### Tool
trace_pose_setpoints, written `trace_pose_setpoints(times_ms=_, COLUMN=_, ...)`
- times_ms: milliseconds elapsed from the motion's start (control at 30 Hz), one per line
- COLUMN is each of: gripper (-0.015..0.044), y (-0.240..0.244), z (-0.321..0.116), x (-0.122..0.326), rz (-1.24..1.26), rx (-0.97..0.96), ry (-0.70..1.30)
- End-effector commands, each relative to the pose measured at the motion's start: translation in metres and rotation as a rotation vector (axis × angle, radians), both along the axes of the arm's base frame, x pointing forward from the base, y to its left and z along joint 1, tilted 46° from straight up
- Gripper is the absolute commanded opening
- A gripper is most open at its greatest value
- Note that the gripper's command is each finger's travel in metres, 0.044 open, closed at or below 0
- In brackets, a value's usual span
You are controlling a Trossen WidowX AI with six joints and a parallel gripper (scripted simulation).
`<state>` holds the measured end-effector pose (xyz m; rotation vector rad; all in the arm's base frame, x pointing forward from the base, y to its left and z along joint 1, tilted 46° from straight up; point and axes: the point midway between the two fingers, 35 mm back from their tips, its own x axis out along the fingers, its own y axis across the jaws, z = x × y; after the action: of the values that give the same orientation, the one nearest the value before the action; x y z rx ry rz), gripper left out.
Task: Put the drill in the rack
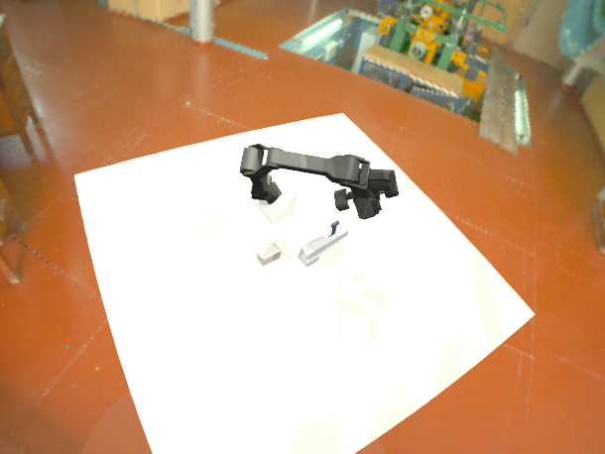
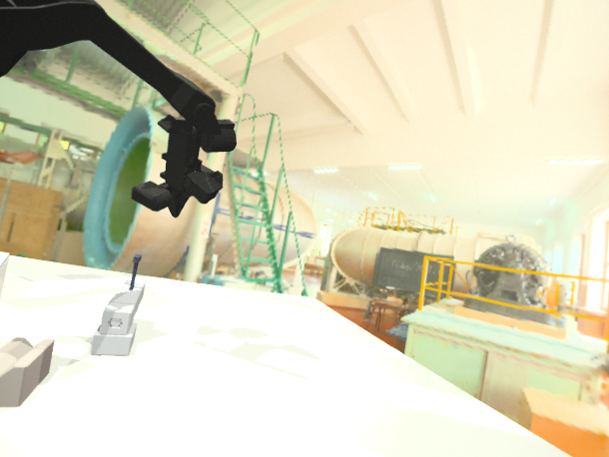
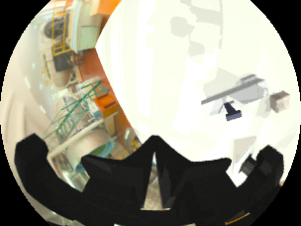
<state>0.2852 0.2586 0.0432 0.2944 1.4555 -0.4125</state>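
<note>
From the top view, I identify a beige grooved block (image 1: pixel 269 256) (image 2: pixel 34 376) (image 3: pixel 280 102) on the surface (image 1: pixel 223 347) (image 2: pixel 260 399) (image 3: pixel 163 59). Right of it: grey fixture (image 1: pixel 319 247) (image 2: pixel 119 316) (image 3: pixel 251 92), dark-blue T-headed piece (image 1: pixel 334 227) (image 2: pixel 134 271) (image 3: pixel 232 112) upright at its far end. Farther right, raised: hand (image 1: pixel 367 216) (image 2: pixel 175 212) (image 3: pixel 154 139), fingers pressed together.

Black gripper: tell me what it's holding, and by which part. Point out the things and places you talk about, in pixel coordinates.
Nothing is held. The black parallel-jaw gripper (image 1: pixel 361 218) (image 2: pixel 175 212) (image 3: pixel 154 139) is shut on itself, above the thin dark-blue upright piece (image 1: pixel 334 228) (image 2: pixel 135 271) (image 3: pixel 231 111).
</note>
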Motion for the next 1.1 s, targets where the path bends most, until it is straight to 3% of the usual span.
trace_pose_setpoints(times_ms=0, gripper=0.0000, y=-0.077, z=-0.008, x=-0.027, rz=0.355, rx=-0.514, ry=0.137)
trace_pose_setpoints(times_ms=133, gripper=0.0000, y=-0.103, z=0.001, x=-0.033, rz=0.525, rx=-0.713, ry=0.226)
trace_pose_setpoints(times_ms=1067, gripper=0.0000, y=-0.114, z=-0.009, x=-0.031, rz=0.525, rx=-0.714, ry=0.226)
